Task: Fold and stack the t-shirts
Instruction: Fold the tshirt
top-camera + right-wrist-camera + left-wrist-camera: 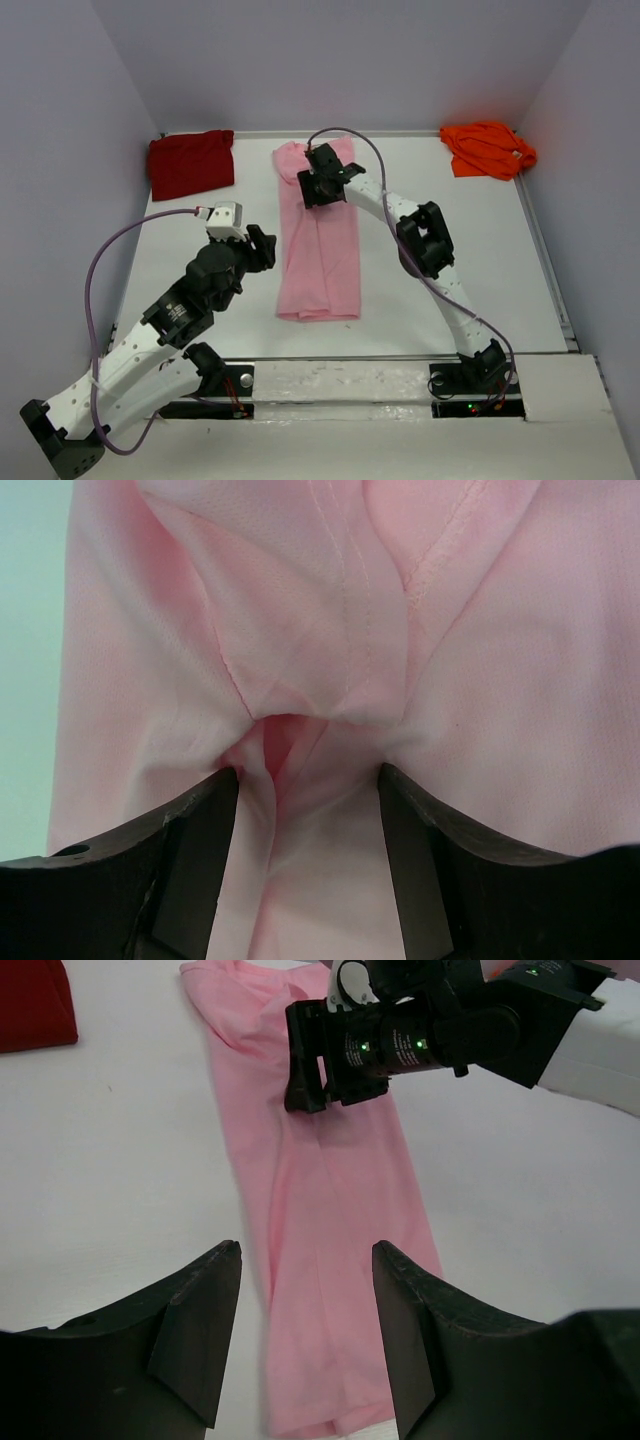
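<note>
Pale grey walls (400, 60) enclose a white surface (480, 260). The pink t-shirt (318, 250) lies as a long strip at centre, the dark red t-shirt (190, 163) far left, the orange t-shirt (487, 148) far right. The right arm (425, 240) reaches over the strip's far end, right gripper (308, 775) apart around puckered cloth. The left arm (180, 310) bends beside the strip, left gripper (305, 1250) apart.

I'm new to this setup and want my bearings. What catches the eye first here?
A light pink t-shirt, folded into a long strip, lies mid-table, and the right gripper sits open over its puckered far end. The left gripper hovers open beside the strip's left edge. A dark red t-shirt lies far left, a crumpled orange t-shirt far right.
</note>
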Robot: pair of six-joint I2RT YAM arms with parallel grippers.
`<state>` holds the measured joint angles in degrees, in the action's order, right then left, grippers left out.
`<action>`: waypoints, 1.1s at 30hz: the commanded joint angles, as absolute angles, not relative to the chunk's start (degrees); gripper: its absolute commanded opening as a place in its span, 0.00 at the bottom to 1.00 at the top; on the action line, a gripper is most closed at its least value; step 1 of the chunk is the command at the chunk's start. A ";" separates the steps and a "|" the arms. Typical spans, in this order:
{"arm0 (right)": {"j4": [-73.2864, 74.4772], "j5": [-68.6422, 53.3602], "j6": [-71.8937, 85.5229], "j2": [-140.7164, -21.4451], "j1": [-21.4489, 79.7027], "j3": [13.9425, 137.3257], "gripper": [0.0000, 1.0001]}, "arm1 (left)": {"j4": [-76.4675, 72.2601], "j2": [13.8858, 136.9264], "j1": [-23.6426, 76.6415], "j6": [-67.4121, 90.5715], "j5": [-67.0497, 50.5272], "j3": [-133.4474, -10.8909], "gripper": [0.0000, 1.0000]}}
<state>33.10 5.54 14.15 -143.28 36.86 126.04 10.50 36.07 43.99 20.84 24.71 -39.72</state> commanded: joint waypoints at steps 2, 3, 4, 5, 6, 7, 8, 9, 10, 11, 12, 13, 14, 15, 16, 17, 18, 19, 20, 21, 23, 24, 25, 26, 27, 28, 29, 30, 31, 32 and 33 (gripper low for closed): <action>37.88 7.91 14.33 -149.32 32.88 133.49 0.65 | 9.23 35.68 45.09 20.83 27.25 -39.20 0.64; 38.23 8.00 14.33 -149.94 32.35 134.64 0.65 | 9.32 35.68 45.17 20.83 27.42 -39.29 0.65; 38.58 8.09 14.41 -150.64 32.34 136.91 0.65 | 9.40 35.68 45.44 20.92 27.42 -39.20 0.65; 39.19 7.82 14.50 -151.34 31.47 137.46 0.65 | 9.40 35.51 45.61 21.00 27.68 -39.20 0.65; 39.20 7.56 14.59 -151.35 30.77 137.72 0.65 | 9.49 35.59 45.79 21.01 27.77 -39.20 0.65; 39.11 7.47 14.59 -151.43 30.76 137.90 0.65 | 9.58 35.60 46.14 21.09 27.95 -39.20 0.64; 39.11 7.12 13.98 -151.35 30.76 137.99 0.65 | 9.67 35.51 46.23 21.18 28.30 -39.20 0.65; 38.85 6.25 12.76 -151.17 30.76 137.99 0.65 | 9.75 35.42 46.49 21.18 28.65 -39.20 0.65; 38.85 6.24 12.74 -151.00 30.76 137.99 0.65 | 9.76 35.42 46.49 21.18 28.65 -39.29 0.65; 38.24 4.85 11.53 -150.74 30.76 137.64 0.65 | 9.76 35.42 46.67 21.27 28.83 -39.29 0.65; 37.88 4.75 11.25 -149.95 30.76 137.29 0.66 | 9.84 35.51 46.76 21.27 28.92 -39.29 0.65; 37.36 4.57 10.81 -149.42 30.76 136.85 0.66 | 9.76 35.42 46.76 21.27 28.92 -39.29 0.65; 37.01 4.31 10.55 -148.89 30.76 136.50 0.66 | 9.84 35.51 46.84 21.27 29.00 -39.29 0.65; 36.65 4.39 10.11 -147.58 30.76 135.71 0.66 | 9.93 35.42 46.93 21.36 29.09 -39.29 0.65; 36.56 4.13 9.67 -147.13 30.76 135.62 0.66 | 9.93 35.42 47.02 21.36 29.18 -39.29 0.65; 36.39 3.78 8.80 -146.52 30.76 135.44 0.66 | 10.02 35.42 47.11 21.53 29.35 -39.29 0.65; 36.30 4.04 8.35 -145.73 30.76 135.44 0.66 | 10.11 35.33 47.28 21.53 29.53 -39.29 0.65; 36.30 4.13 7.91 -144.24 30.76 135.44 0.67 | 10.19 35.25 47.29 21.71 29.71 -39.29 0.65; 36.21 4.39 7.30 -143.27 30.76 135.18 0.67 | 10.46 35.42 47.37 21.80 30.06 -39.29 0.65; 36.21 4.39 7.21 -142.22 30.76 135.00 0.67 | 10.46 35.33 47.46 21.88 30.15 -39.29 0.65; 36.04 3.78 7.29 -138.19 30.76 132.91 0.67 | 10.46 35.68 47.55 21.97 30.23 -39.29 0.65; 36.12 3.78 7.47 -136.69 30.76 131.76 0.67 | 10.46 35.86 47.55 21.80 30.23 -39.29 0.65; 35.77 4.04 7.73 -134.84 30.76 130.09 0.67 | 10.46 36.21 47.55 21.80 30.41 -39.29 0.65; 35.51 4.65 8.60 -130.56 30.76 128.08 0.67 | 10.63 37.17 47.55 21.80 30.58 -39.46 0.65; 35.07 4.92 9.14 -128.17 31.28 122.84 0.67 | 10.63 37.61 47.46 21.88 30.59 -39.72 0.65; 34.81 5.36 10.18 -125.45 31.29 119.48 0.67 | 10.55 38.23 47.55 21.80 30.50 -39.73 0.65; 34.37 5.10 11.33 -122.64 31.29 115.62 0.67 | 10.46 39.45 47.55 21.88 30.24 -39.99 0.65; 31.06 5.01 12.90 -116.17 31.90 110.96 0.67 | 10.37 40.07 47.55 21.62 29.89 -40.34 0.65; 29.02 5.10 13.79 -112.62 32.51 105.70 0.67 | 10.46 40.86 47.55 21.45 29.62 -40.69 0.65; 27.35 4.14 15.19 -109.28 32.52 95.90 0.67 | 11.42 42.61 47.55 21.45 29.53 -41.22 0.65; 26.03 3.87 16.08 -103.51 32.52 91.54 0.67 | 11.86 43.50 47.55 21.27 29.62 -42.53 0.65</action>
